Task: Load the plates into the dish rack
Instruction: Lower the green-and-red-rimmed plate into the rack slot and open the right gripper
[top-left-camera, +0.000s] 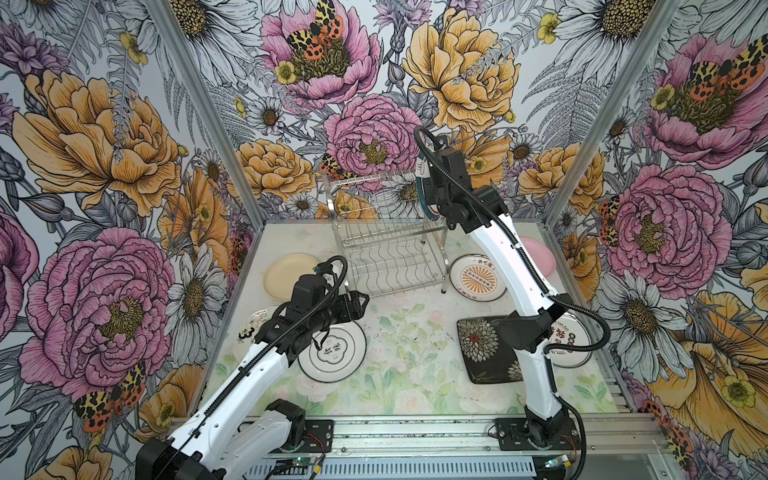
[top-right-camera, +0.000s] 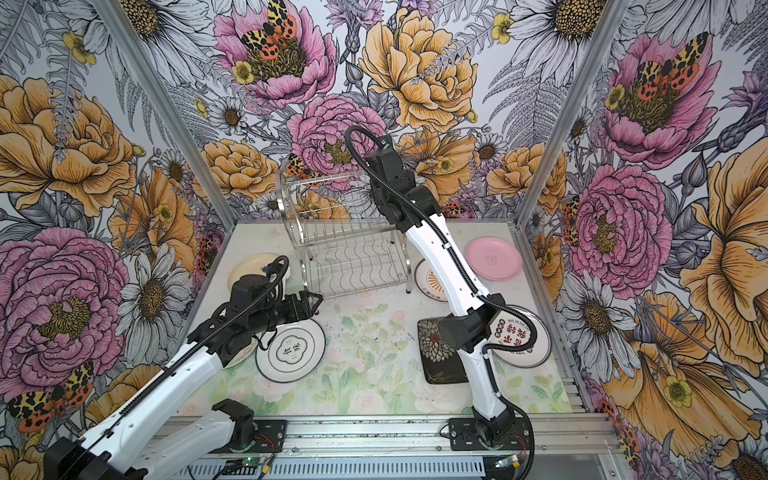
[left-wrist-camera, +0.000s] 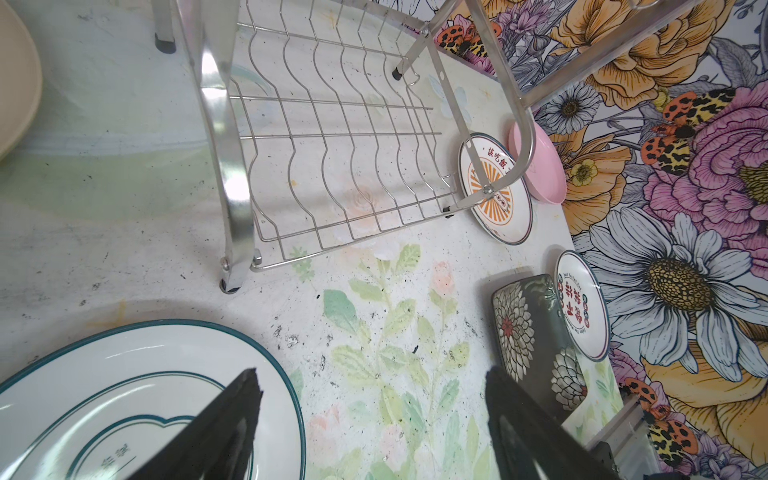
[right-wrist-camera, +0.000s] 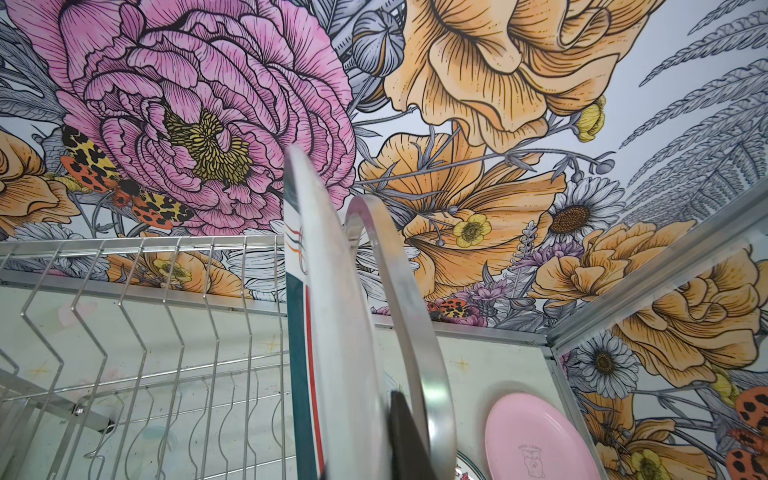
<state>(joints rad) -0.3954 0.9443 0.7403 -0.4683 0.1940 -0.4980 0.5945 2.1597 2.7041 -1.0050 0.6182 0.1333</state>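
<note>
HIDDEN: your right claw (right-wrist-camera: 392, 440) is mostly cut off, one black finger showing; its plate is seen edge-on | RIGHT: clamped on the white plate with teal-and-red band (right-wrist-camera: 332, 332), upright beside the arched end of the shiny steel wire dish rack (top-left-camera: 386, 249) | LEFT: your left claw (left-wrist-camera: 372, 376) gapes wide, empty, above the teal-rimmed white plate (left-wrist-camera: 124, 374)

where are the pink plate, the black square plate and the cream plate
pink plate (top-right-camera: 493, 258), in a top view, its flat middle
black square plate (top-left-camera: 482, 353), in a top view, its flowered left half
cream plate (top-left-camera: 284, 274), in a top view, its bare middle
</note>
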